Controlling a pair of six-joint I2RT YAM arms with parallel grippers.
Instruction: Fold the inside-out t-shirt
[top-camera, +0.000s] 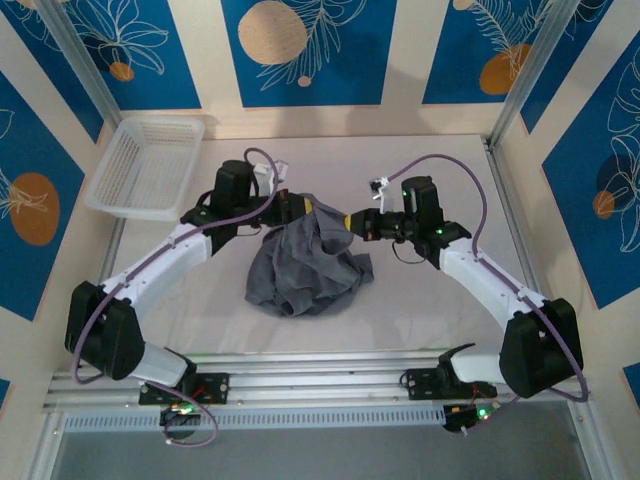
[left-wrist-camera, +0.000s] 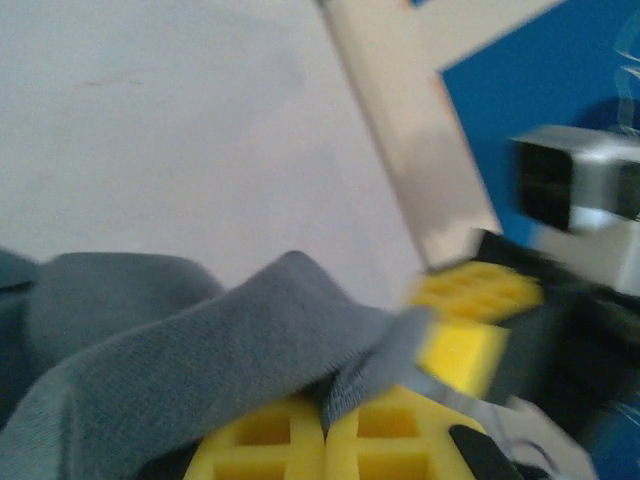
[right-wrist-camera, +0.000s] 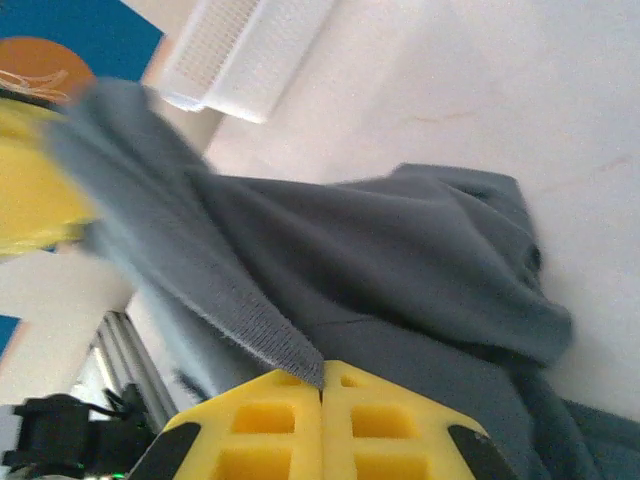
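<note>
On my end both jaws are clamped tight: left gripper (left-wrist-camera: 325, 440) pinches a fold of the inside-out t-shirt (top-camera: 305, 268), right gripper (right-wrist-camera: 322, 405) nips its hem. Shirt's bunched up mid-frame between them. White basket (top-camera: 150, 165) sits upper left, well apart.

Matt grey knit cloth t-shirt (top-camera: 300, 270); white plastic lattice basket (top-camera: 145, 170)

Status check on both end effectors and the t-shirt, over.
Left end effector shut on t-shirt. Right end effector shut on it too. Shirt bunched mid-table. Basket far left, not in the way.
</note>
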